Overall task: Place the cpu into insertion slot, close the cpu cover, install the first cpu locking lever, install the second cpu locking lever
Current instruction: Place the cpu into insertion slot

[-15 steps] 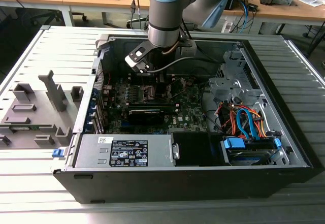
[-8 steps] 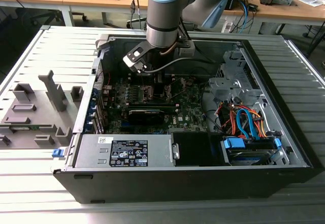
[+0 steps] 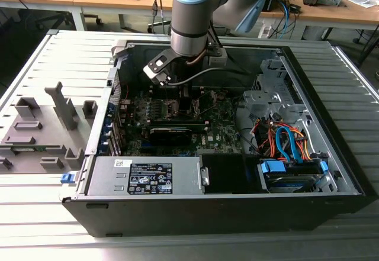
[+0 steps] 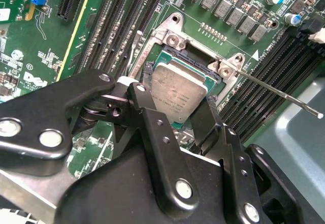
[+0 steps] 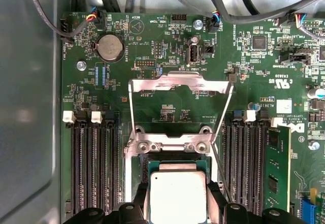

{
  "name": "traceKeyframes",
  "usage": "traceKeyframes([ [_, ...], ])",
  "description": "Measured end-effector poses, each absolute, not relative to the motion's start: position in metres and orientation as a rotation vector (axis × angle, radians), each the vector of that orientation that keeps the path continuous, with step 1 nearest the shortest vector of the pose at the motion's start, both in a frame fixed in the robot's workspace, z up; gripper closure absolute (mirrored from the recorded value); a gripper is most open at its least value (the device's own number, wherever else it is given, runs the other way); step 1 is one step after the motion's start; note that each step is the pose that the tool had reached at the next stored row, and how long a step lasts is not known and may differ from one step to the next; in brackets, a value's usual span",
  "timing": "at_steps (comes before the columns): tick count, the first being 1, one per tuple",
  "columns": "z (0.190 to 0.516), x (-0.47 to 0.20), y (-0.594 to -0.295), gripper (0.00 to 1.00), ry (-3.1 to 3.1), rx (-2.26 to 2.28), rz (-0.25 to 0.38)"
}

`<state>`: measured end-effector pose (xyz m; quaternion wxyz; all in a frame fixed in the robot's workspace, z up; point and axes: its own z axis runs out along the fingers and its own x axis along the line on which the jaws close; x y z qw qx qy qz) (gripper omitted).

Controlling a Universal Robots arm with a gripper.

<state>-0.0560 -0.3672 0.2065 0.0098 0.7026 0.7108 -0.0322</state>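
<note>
Seemingly, jaws clasp cpu [image 4: 177,94] within insertion slot [image 4: 195,61].

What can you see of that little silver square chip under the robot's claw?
The cpu is a small flat square with a dull silvery metal face carrying faint print and a thin green edge. It lies roughly level at the insertion slot, with the cpu cover swung open beyond it. The gripper is shut on it, black fingers against two opposite sides. Whether it is fully seated cannot be told.
</note>
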Motion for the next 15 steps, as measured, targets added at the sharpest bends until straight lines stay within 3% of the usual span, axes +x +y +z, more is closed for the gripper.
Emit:
traceKeyframes([
  [15, 0.203, -0.056, -0.365, 0.46, 2.218, 2.195, -0.1],
])
